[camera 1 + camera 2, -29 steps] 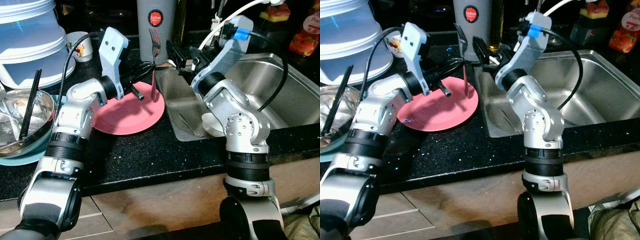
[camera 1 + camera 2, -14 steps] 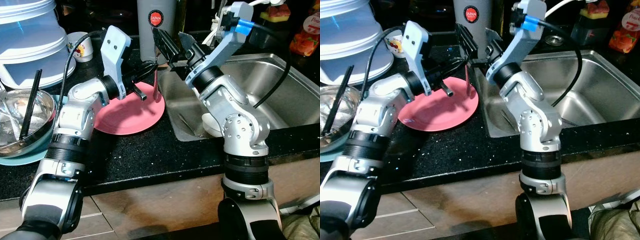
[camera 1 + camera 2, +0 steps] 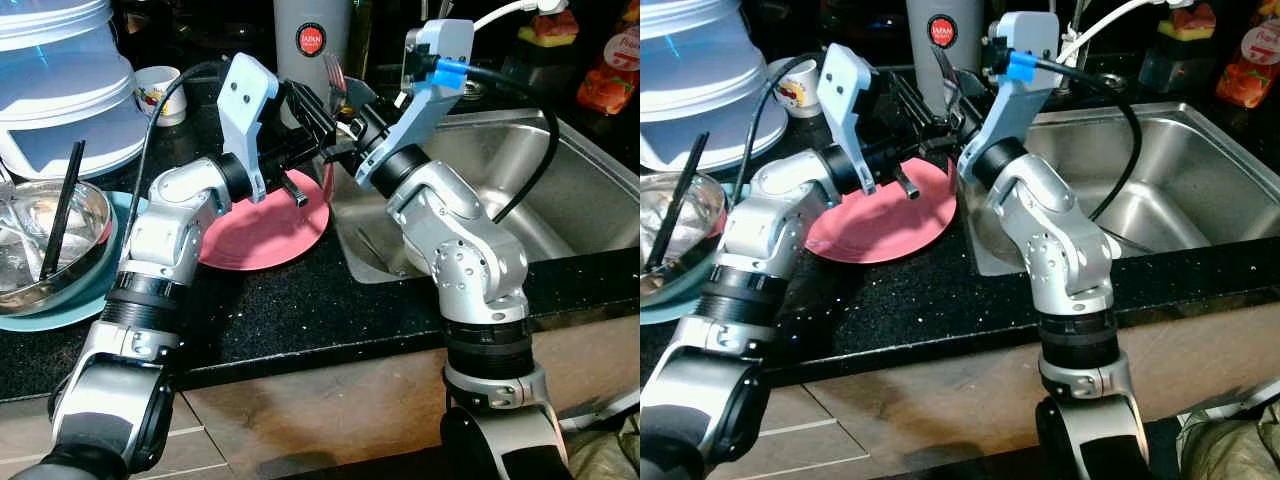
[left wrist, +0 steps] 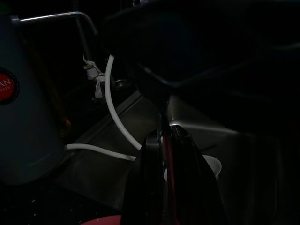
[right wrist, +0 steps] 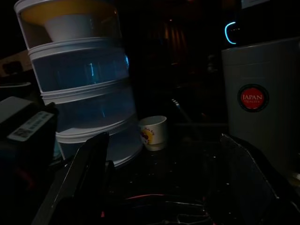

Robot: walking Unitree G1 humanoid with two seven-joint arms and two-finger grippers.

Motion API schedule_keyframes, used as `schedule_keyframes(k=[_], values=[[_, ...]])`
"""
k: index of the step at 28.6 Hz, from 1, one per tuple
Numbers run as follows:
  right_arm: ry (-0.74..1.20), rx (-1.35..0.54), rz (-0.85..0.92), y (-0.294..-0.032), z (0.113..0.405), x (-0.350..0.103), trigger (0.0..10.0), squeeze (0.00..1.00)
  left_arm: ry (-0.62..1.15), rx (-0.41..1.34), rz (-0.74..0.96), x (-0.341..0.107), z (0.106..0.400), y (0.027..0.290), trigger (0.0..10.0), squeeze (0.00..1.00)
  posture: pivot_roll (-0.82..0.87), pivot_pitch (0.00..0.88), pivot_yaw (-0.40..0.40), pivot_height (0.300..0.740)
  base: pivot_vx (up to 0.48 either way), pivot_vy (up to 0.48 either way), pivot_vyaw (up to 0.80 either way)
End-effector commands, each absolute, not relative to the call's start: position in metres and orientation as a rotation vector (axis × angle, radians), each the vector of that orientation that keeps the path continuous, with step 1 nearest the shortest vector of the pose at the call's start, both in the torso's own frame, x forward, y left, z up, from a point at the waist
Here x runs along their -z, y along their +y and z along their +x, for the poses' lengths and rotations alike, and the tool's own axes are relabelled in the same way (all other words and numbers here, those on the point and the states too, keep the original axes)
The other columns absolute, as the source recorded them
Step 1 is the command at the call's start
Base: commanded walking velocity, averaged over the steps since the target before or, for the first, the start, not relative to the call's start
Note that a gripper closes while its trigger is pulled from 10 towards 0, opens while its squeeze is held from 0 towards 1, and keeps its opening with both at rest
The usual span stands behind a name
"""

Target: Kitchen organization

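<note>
Landmark: pink plate point(image 3: 262, 225) on the black counter point(image 3: 300, 310).

Well left of the plate: steel bowl point(image 3: 45, 245) with a black stick point(image 3: 60, 210) leaning in it, sitting on a teal dish point(image 3: 60, 310) at the counter edge. Behind the bowl, a stacked clear container point(image 3: 65, 80). Small white printed cup point(image 3: 160, 90) sits between that stack and the plate, towards the back.

Left arm reaches over the plate. Left gripper point(image 3: 318, 150) is above the plate's far-right rim; in the left wrist view its fingers point(image 4: 152, 187) are pressed nearly together on a thin reddish-looking shaft. That is the fork point(image 3: 334, 72): its tines stick up just beyond the plate's back edge, in front of the grey canister point(image 3: 312, 50). So left is clamped on the fork.

Behind the plate: grey canister with a red round label, standing upright.

Right gripper point(image 3: 335, 120) comes in from the sink side and meets the left gripper above the plate's right rim. Right wrist view shows both fingers point(image 5: 79, 178) spread wide apart, the fork between them; it looks at the container stack, the cup and the canister.

Right of the plate: steel sink point(image 3: 560, 190), touching the counter cut-out, with a white object point(image 3: 425, 250) in the basin near the right arm. White hose point(image 4: 110, 117) runs by the sink's back edge.
</note>
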State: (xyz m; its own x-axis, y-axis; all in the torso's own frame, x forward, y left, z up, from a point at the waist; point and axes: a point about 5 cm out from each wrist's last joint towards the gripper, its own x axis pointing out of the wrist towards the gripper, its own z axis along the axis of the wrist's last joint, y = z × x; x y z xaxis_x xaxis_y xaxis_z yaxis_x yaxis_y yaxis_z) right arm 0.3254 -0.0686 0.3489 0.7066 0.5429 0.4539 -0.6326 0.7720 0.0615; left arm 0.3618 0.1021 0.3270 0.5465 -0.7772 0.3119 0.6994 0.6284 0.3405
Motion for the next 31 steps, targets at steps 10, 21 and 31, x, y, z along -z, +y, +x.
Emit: schedule_keyframes(k=[10,21,31], values=[[-0.427,-0.612,0.275,-0.0753,0.3306,-0.3473,0.0,0.0,-0.46,0.912,0.214,-0.3228,0.356,0.0996,10.0,0.0,0.03,0.099,0.007,0.74,0.0,0.0,0.0],[-0.423,-0.619,0.288,-0.0749,0.3306,-0.3463,0.0,0.0,-0.448,0.912,0.234,-0.3204,0.3564,0.1003,10.0,0.0,0.03,0.1,0.011,0.74,0.0,0.0,0.0],[-0.423,-0.599,0.301,-0.0778,0.3317,-0.3465,0.0,0.0,-0.443,0.907,0.244,-0.3194,0.3573,0.1005,10.0,0.0,0.03,0.103,0.013,0.74,0.0,0.0,0.0]])
